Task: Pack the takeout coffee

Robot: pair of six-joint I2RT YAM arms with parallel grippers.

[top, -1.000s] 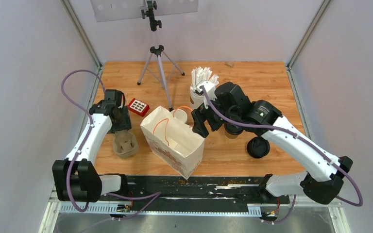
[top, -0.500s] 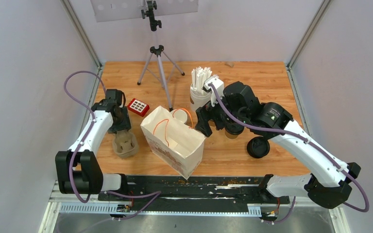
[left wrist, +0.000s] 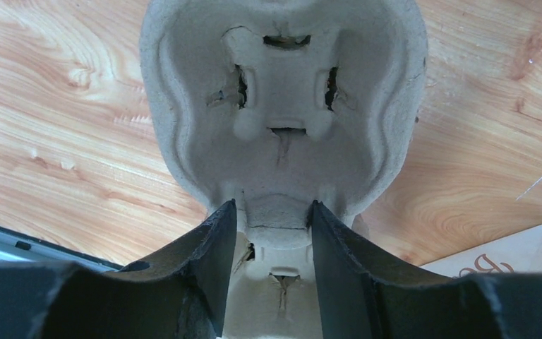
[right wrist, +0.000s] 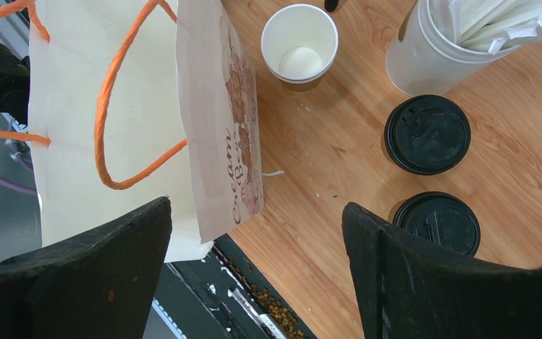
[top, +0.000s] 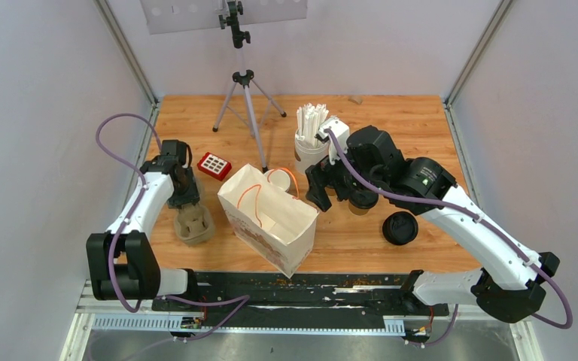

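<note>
Presently in bag: no cup is visible inside the paper bag (top: 260, 237), which stands open-mouthed nearest the arm bases.
Bag hazard: the bag is light and unsupported, and its orange handles (right wrist: 103, 120) loop across the mouth. A cup or claw lowered in could snag a loop or topple the bag.
Left claw (left wrist: 272, 212): jaws straddle the middle bridge between the wells of the empty pulp cup carrier (left wrist: 282, 92). Both pads appear to touch it, but a firm clamp cannot be confirmed.
Carrier hazard: a pinch on the middle bridge may tear the pulp, or let the carrier droop and slip when lifted.
Right claw (right wrist: 255, 205): spread wide, holding nothing, above bare wood between the bag and the cups.
Takeout coffee: one lidded cup (right wrist: 427, 134) stands on the bench (top: 391, 128) to the right of the bag. A second black lid (right wrist: 437, 222) sits beside it; whether a cup is under it cannot be told.
Cup hazard: too hard a squeeze could pop the lid. The unlidded cup (right wrist: 300, 60) and the straw cup (right wrist: 423, 63) are near enough for the arm to knock.
Bench surface: wood-grain top, with brown crumbs along the black strip (top: 301, 282) at the front edge.
Far bench: red keypad (top: 214, 165), then a tripod (top: 245, 98).
Room: plain pale walls (top: 38, 113) on three sides, with metal corner posts.
</note>
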